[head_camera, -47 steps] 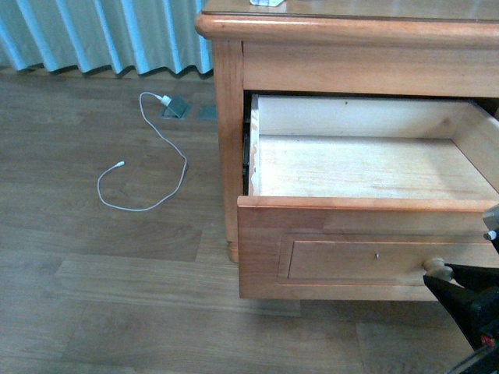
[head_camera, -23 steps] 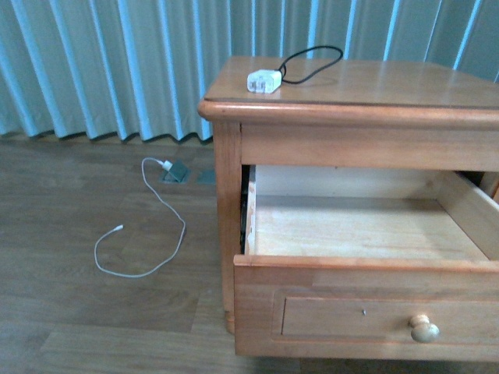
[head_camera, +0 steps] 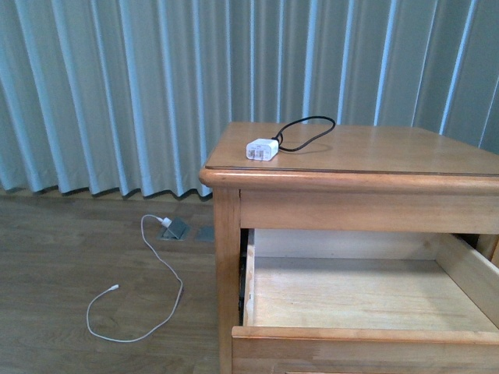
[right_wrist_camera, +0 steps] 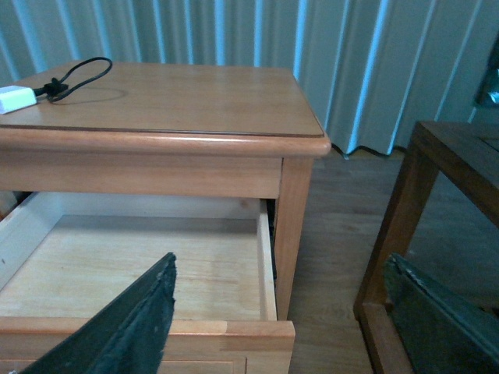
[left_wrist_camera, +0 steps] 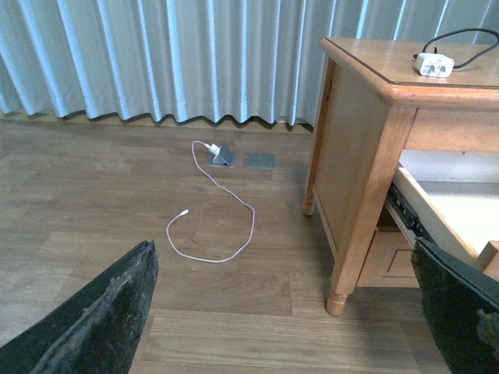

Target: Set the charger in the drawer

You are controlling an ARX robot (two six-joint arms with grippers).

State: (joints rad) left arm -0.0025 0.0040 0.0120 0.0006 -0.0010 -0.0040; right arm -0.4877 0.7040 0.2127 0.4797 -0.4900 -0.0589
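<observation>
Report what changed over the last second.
The front camera's view swung upward; the right gripper, open, left the knob of the drawer and that view. Unchanged: the drawer open and empty, the charger on the nightstand top, the white cable on the floor.

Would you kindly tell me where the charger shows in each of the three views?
Front view: charger on the nightstand top, near its front edge, left of centre.
Left wrist view: charger on the same top, above the open drawer.
Right wrist view: charger on that top, at the picture's edge.
Shared landmark: the open drawer.
</observation>
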